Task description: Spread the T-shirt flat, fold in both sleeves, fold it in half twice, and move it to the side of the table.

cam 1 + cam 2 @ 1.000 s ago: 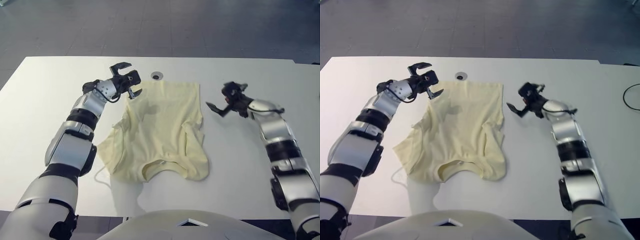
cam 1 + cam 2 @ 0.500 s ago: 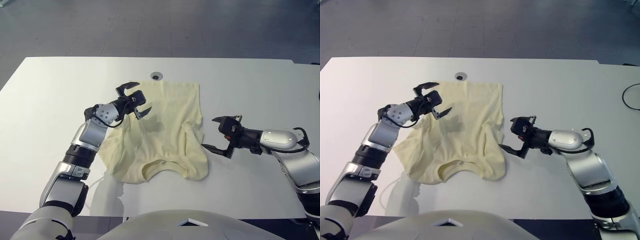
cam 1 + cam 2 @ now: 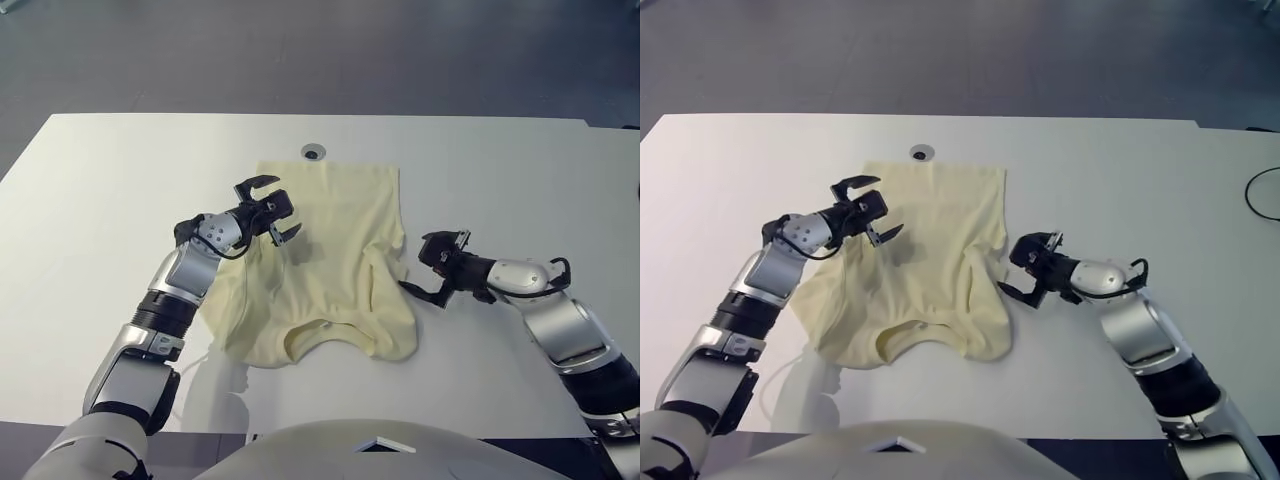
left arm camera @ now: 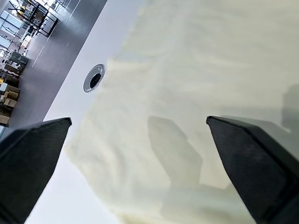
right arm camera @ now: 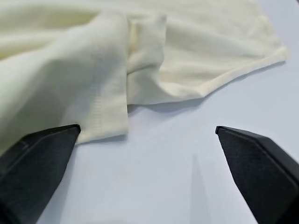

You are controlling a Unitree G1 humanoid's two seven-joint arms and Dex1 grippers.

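Note:
A pale yellow T-shirt (image 3: pixel 330 255) lies on the white table (image 3: pixel 110 190), its hem at the far side and its neck opening toward me. Its right sleeve (image 5: pixel 140 60) is crumpled and folded inward. My left gripper (image 3: pixel 268 208) hovers open over the shirt's left part, casting a shadow on the cloth (image 4: pixel 187 93). My right gripper (image 3: pixel 432 268) is open and low on the table, right beside the shirt's right edge near the bunched sleeve. Nothing is between either pair of fingers.
A round cable hole (image 3: pixel 314 151) sits in the table just beyond the shirt's far edge, near its middle. A thin shadow of my left arm's cable falls by the shirt's near left edge. Bare tabletop extends on both sides of the shirt.
My left gripper moved from the shirt's far left corner back over the cloth. My right gripper came down and in, from beside the far right edge to the crumpled right sleeve.

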